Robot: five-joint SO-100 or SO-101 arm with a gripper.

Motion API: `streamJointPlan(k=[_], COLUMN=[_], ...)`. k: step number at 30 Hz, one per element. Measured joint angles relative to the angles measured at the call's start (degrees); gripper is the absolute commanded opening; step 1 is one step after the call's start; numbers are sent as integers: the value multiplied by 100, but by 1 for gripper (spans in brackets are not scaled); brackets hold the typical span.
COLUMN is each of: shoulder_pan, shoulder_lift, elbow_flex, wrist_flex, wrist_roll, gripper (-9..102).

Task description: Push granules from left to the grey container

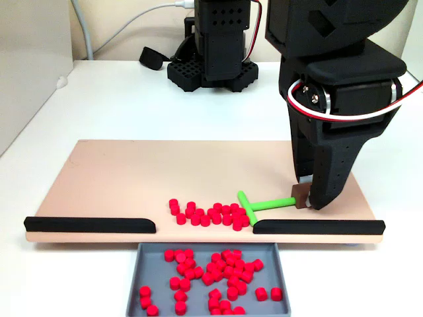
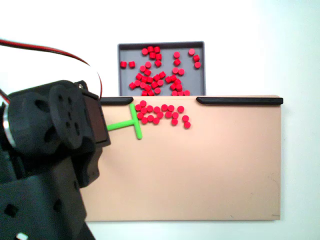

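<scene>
Closest to my front-facing camera I see the grey container (image 1: 135, 277) against the near edge of the tan board (image 1: 119, 172), with a good scatter of red granules (image 1: 218, 271) lying loose inside it. Just beyond its rim, two long black strips (image 1: 89, 226) run along the board's near edge, one on each side, leaving a gap that lines up with the container. Behind that gap a second cluster of granules (image 1: 208, 214) sits on the board in a loose band, touching or nearly touching one another. At the right end of that band is the crossbar of the green T-shaped pusher (image 1: 254, 206), with the nearest pellets resting against it. Its stem runs right to a small brown block at the gripper (image 1: 305, 198), whose jaws are pinched on that end of the pusher.

In a fixed view from above, I see the same layout mirrored: the container (image 2: 122, 70) at the top, the board-side granules (image 2: 160, 114) just below the gap, and the pusher (image 2: 131, 125) at their left, its stem disappearing under the black arm (image 2: 55, 150).

Farther back, the arm's base (image 1: 211, 46) stands on the white table (image 1: 99, 99).
</scene>
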Motion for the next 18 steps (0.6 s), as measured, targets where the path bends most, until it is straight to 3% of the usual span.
streamJointPlan(k=[18], shoulder_pan=[123], shoulder_lift=[-18], elbow_flex=[-9], wrist_flex=[18], wrist_roll=[-396], gripper=[0])
